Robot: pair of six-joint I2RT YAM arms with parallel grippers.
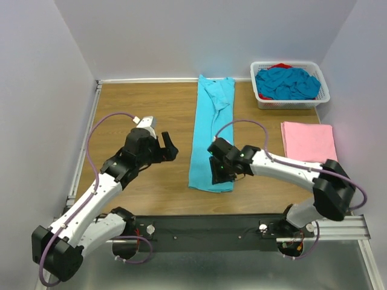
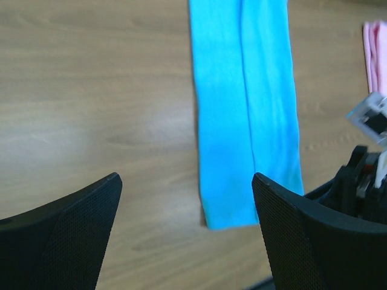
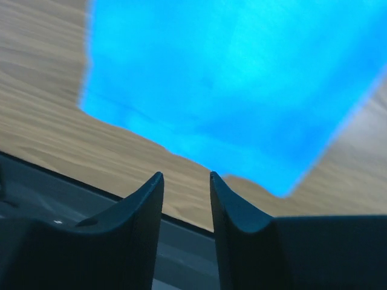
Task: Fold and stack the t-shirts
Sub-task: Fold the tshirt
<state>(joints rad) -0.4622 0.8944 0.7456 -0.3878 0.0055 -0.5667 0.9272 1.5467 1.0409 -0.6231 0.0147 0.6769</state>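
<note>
The blue t-shirt (image 1: 211,130) lies flat in the middle of the table (image 1: 145,109), folded into one long, thin strip. The left gripper (image 2: 186,181) has its jaws wide apart. The right gripper (image 3: 186,176) has its jaws a little apart, holding nothing.

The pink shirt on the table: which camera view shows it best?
The top external view: the pink shirt lies whole there, folded flat, near the white basket. The left wrist view catches only a sliver of it at its right edge; the right wrist view shows none of it.
</note>
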